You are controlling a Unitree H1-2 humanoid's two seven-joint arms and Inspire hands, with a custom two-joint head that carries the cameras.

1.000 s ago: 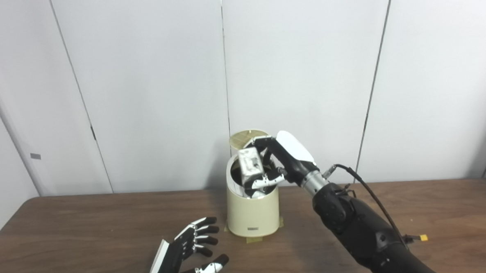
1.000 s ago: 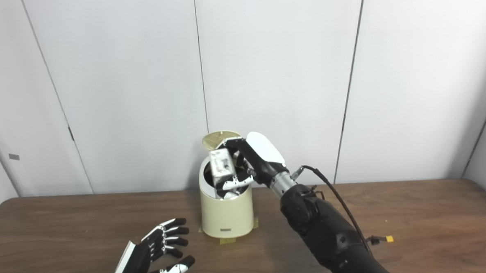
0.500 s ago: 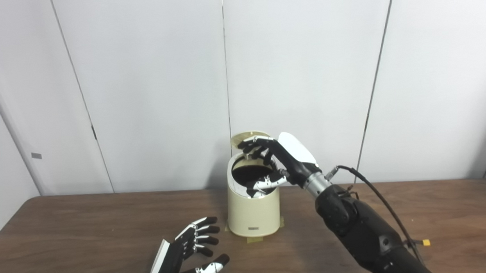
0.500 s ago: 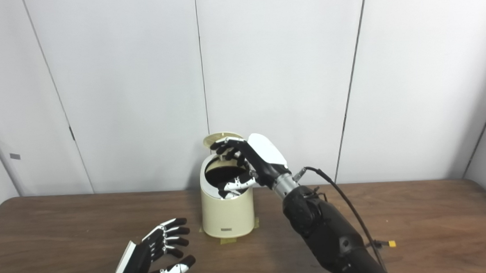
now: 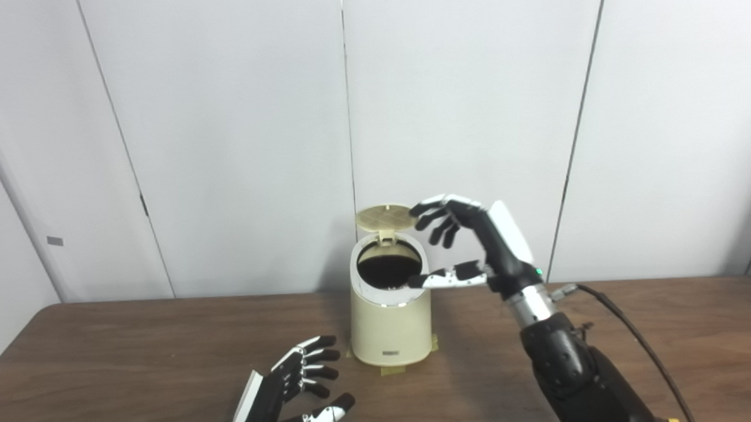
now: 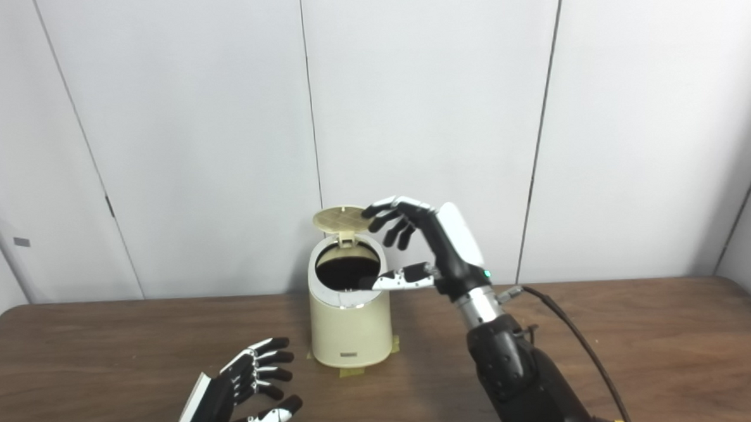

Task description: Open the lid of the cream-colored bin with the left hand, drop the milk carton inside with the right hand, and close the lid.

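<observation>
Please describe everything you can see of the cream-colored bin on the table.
The bin is a small cream cylinder, smooth like plastic, standing upright on the wooden table near its far edge. Its round lid is raised at the back, showing a gridded underside. The opening looks dark; nothing can be made out inside. A small label sits low on the front, and tape shows at the base. The right hand hovers open beside the rim; contact cannot be told.
</observation>
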